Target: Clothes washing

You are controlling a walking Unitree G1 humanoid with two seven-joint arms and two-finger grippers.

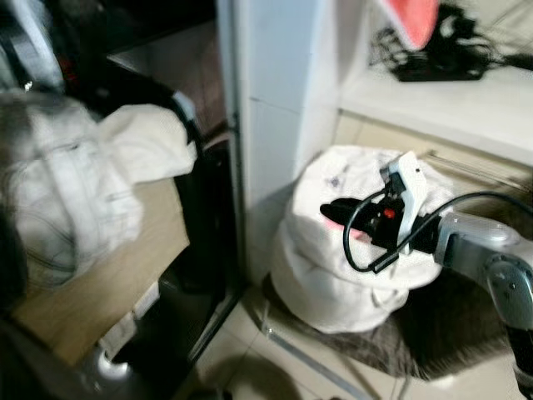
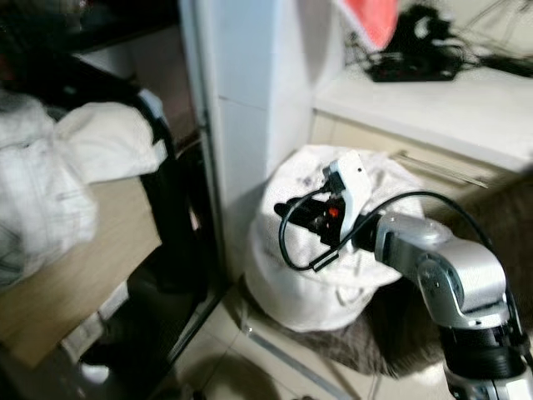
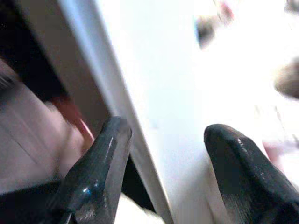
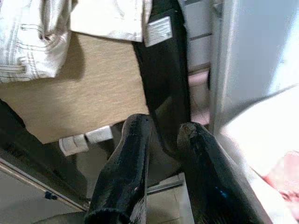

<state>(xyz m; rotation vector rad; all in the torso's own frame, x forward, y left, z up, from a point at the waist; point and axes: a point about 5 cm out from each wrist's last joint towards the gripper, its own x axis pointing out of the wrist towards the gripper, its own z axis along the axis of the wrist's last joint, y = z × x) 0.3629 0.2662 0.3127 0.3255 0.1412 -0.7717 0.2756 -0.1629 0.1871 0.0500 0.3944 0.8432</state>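
Observation:
A stuffed white laundry bag (image 1: 333,283) stands on a seat at the right, with a bit of pink cloth (image 1: 356,234) showing at its mouth. My right gripper (image 1: 329,210) hovers just over that mouth, pointing left, its fingers (image 4: 135,140) nearly together with nothing between them. White jeans (image 1: 58,200) and a white garment (image 1: 146,142) hang over a black-framed wooden panel (image 1: 108,275) at the left. My left gripper (image 3: 163,130) is open beside the white pillar (image 3: 154,70), holding nothing.
A white pillar (image 1: 275,108) separates the clothes from the bag. The bag rests on a brown-covered seat (image 1: 450,325) over pale floor tiles. Behind it a white shelf (image 1: 433,100) holds black cables (image 1: 441,58), and something pink-red (image 1: 412,17) hangs above.

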